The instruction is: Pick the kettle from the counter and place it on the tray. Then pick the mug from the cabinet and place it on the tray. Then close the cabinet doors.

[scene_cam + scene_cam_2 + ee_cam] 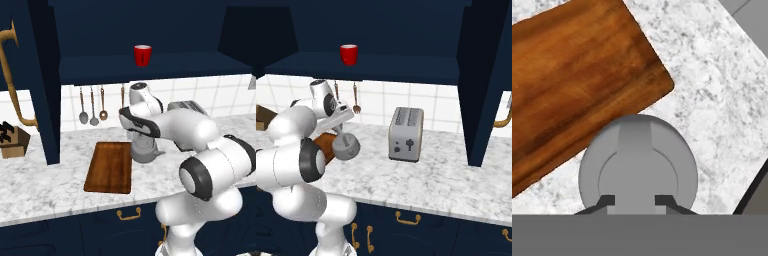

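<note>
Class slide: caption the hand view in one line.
Gripper above the kettle, beside the tray on the counter.

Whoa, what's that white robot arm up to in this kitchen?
The arm's end effector is right down over the kettle, fingertips at either side of its handle, beside the tray on the counter. Whether it has lifted off yet is hard to tell. The tray is bare. The red mug sits on the shelf of the cabinet, whose doors hang open.
</note>
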